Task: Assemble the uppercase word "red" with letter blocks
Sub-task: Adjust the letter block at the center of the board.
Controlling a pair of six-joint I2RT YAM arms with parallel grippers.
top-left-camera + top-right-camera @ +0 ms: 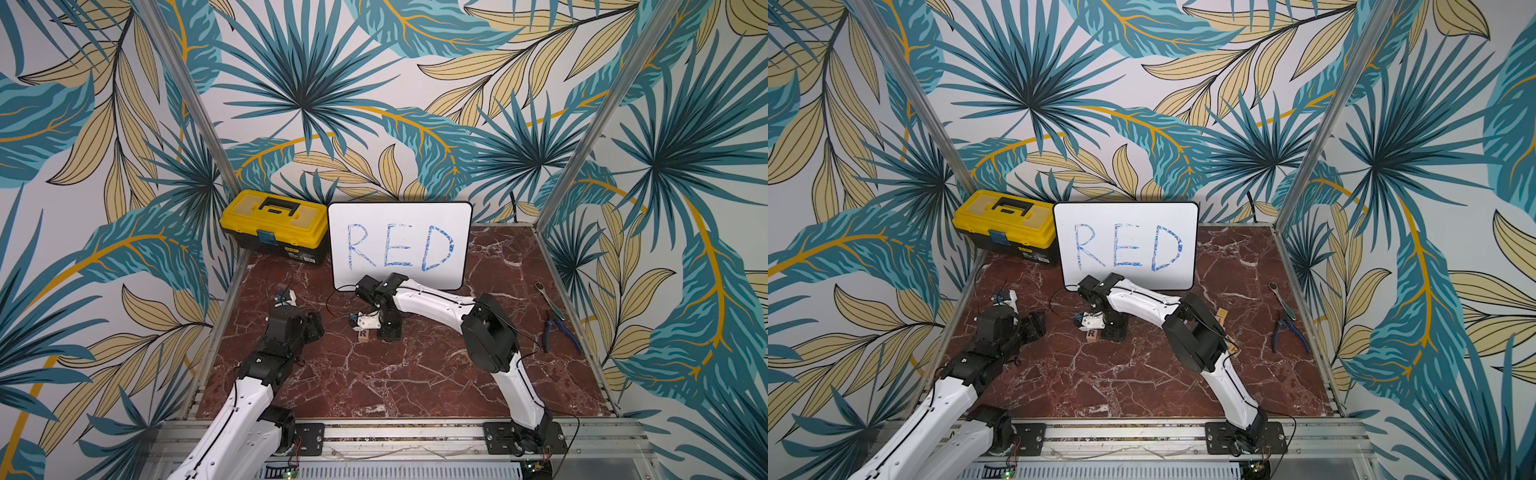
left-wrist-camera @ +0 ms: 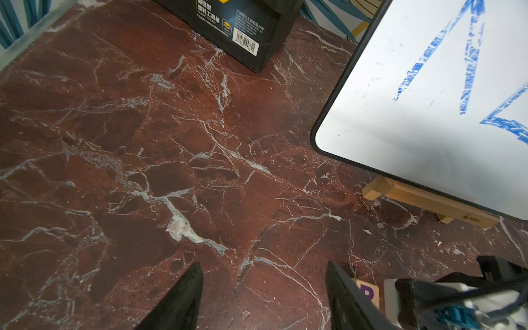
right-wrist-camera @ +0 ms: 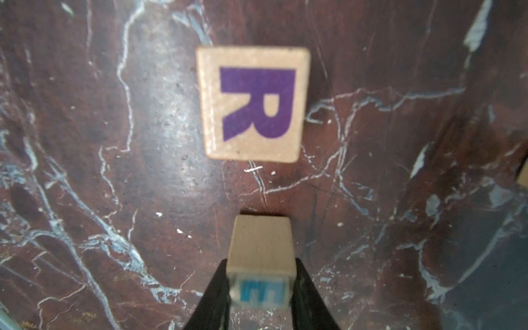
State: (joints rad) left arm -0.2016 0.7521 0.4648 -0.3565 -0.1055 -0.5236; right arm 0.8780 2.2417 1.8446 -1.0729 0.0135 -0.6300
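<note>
The red marble table (image 1: 415, 374) has a yellow toolbox (image 1: 274, 224) in its back left corner. Next to it, at the middle of the back edge, a whiteboard (image 1: 399, 245) with RED written in blue leans on a small wooden stand (image 2: 428, 203). Blue pliers (image 1: 559, 328) and a metal ratchet (image 1: 546, 295) lie along the right edge.

The right arm reaches across the table and hides the bottom of the whiteboard. In a top view its elbow also hides most of some other blocks (image 1: 1221, 316) on the right side.

The R block (image 1: 364, 335) sits flat near the middle of the table. It is pale wood with a big purple R on top. In the left wrist view, one black finger (image 2: 343, 294) covers part of it.

The right gripper (image 3: 261, 265) pinches a second pale wood block (image 3: 261, 248) by two sides. Its teal letter is too blurry to read. This block is low over the table, near the R block but not touching it.

The left gripper (image 2: 264, 265) hangs over the table to the left of the R block. Its fingers are spread apart with nothing between them.
</note>
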